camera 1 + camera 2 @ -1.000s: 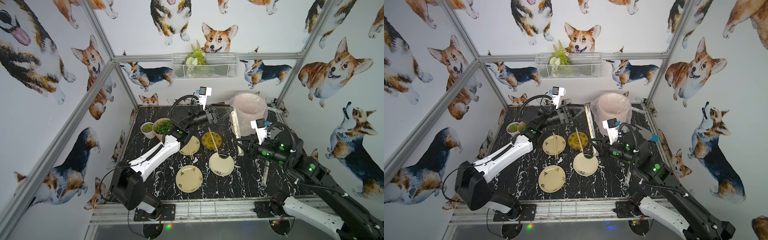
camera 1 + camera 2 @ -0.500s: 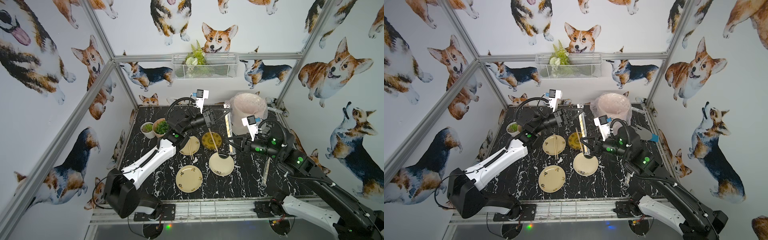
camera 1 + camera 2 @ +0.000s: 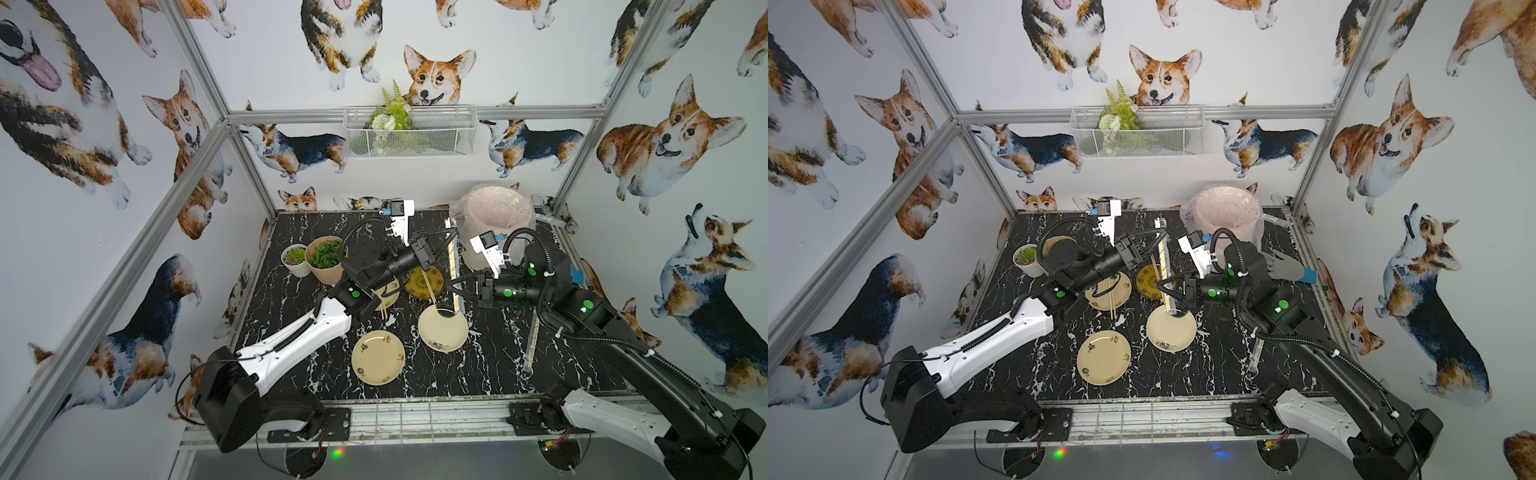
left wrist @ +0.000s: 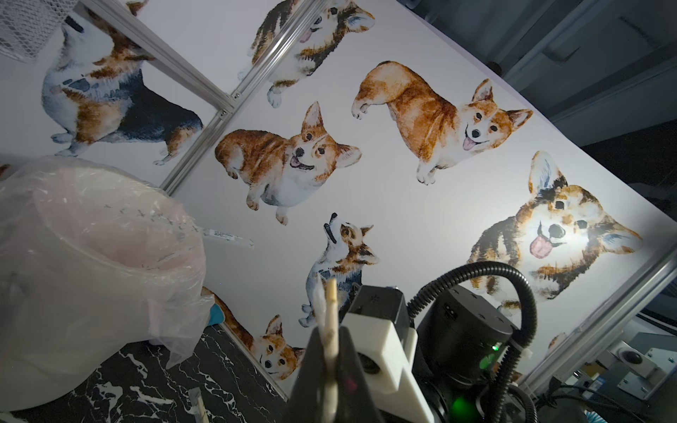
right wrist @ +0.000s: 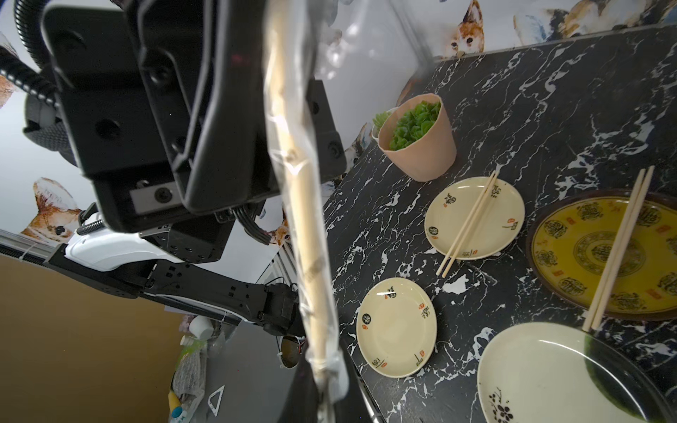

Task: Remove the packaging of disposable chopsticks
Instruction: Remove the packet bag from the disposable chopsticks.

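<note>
- The table point(image 3: 490, 365) is a hard, glossy black slab veined in white; the yellow plate point(image 5: 560, 278) sits toward its back middle.
- The bin point(image 4: 84, 300) is a round pink tub lined with a crinkly clear bag. It stands behind the yellow plate, on the right arm's side.
- The left gripper point(image 3: 1160, 242) was already closed a second ago. Its jaws are still pinched on the far end of the chopsticks point(image 5: 311, 263), above the yellow plate's far edge. A bare wooden tip pokes past the jaws in the left wrist view; whether film is caught too, I cannot tell.
- The right gripper point(image 3: 1165, 289) is clamped as before on the near end of the packaging point(image 5: 304, 139), over the yellow plate's near edge.
- With both ends now pinched, the pair looks ready to be pulled apart; the sleeve is not yet off.
- The yellow plate is round and shiny, with a dark rim and printed medallions.
- The cream plates point(image 5: 397, 326) are smooth, shallow discs in front of and beside the yellow plate.
- The packaging is thin, creased clear film that catches glints. It hangs in the air over the yellow plate's bin-side edge, with the sticks still inside.
- The chopsticks are slim, round, pale wood.
- Two bare pairs point(image 5: 467, 223) lie flat, one across the yellow plate and one on the cream plate beside it.
</note>
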